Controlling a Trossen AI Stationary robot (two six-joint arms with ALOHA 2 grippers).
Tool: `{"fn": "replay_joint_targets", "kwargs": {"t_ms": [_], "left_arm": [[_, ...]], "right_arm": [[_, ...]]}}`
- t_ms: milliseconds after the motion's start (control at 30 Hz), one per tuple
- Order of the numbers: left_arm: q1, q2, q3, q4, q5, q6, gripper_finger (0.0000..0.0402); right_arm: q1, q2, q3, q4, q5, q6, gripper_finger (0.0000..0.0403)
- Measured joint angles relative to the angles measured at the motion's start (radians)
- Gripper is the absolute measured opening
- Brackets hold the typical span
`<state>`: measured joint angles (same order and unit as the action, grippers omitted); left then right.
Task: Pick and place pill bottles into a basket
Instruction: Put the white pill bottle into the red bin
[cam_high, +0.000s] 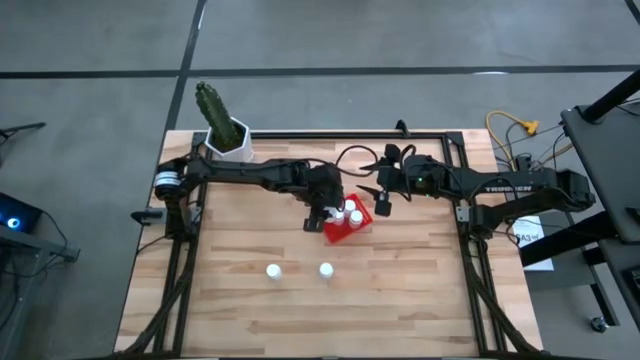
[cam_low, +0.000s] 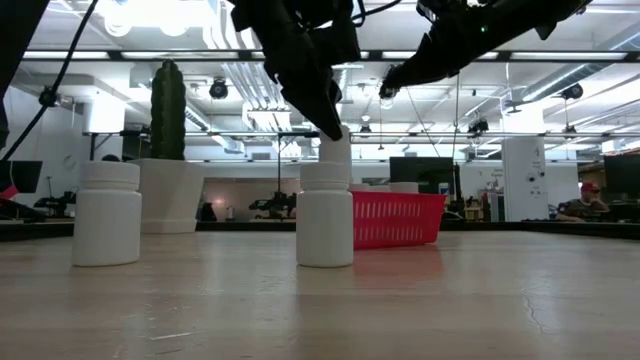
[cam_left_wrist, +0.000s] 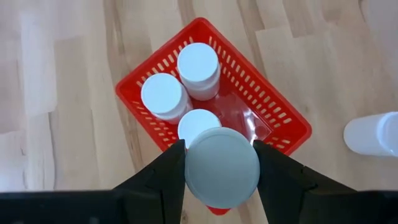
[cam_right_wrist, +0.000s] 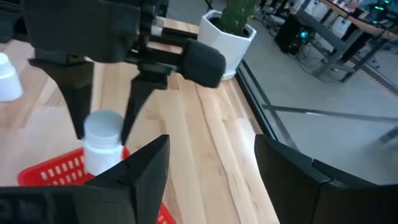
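Robotics lab / open-plan workshop. Wooden bench (cam_high: 400, 300) on a black metal frame (cam_high: 470, 270) sits on a grey concrete floor (cam_high: 400, 40), with two dark arms mounted on it. Loose cables (cam_high: 515, 135) and a cart (cam_high: 610, 170) stand beside it. Low view shows an industrial ceiling with strip lights (cam_low: 150, 15) and exposed ducts, monitors (cam_low: 420, 170), and people seated at desks (cam_low: 590, 205) far behind. Potted cactus (cam_high: 222, 125) sits on a bench corner.

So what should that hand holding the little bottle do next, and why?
Probably lower it straight down. The left hand is shut on a pill bottle held above the red basket, where three bottles already stand and a free spot shows beside them.
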<state>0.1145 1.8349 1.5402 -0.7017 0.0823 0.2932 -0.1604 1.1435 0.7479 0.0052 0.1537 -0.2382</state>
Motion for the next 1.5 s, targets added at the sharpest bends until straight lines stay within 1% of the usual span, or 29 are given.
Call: {"fn": "replay_joint_targets", "kwargs": {"t_ms": [333, 467, 767, 1067, 1167, 1500], "left_arm": [[0.002, -0.003, 0.025, -0.029, 0.002, -0.002, 0.0143], [0.002, -0.023, 0.029, -0.032, 0.002, 0.001, 0.0143], [0.002, -0.048, 0.019, -0.048, 0.047, -0.024, 0.0143], [0.001, -0.048, -0.010, -0.037, 0.056, -0.026, 0.0143], [0.001, -0.048, -0.010, -0.017, 0.078, -0.026, 0.0143], [0.002, -0.002, -0.010, -0.016, 0.088, -0.022, 0.0143]], "right_arm": [[-0.002, 0.000, 0.000, -0.005, 0.007, 0.001, 0.0219], [-0.002, 0.000, 0.000, -0.004, 0.007, 0.002, 0.0219], [-0.007, 0.000, 0.000, -0.003, 0.006, 0.001, 0.0219], [-0.007, 0.000, 0.000, -0.002, 0.006, 0.002, 0.0219], [-0.007, 0.000, 0.000, -0.002, 0.006, 0.002, 0.0219], [-0.007, 0.000, 0.000, -0.004, 0.005, 0.003, 0.0219]]}}
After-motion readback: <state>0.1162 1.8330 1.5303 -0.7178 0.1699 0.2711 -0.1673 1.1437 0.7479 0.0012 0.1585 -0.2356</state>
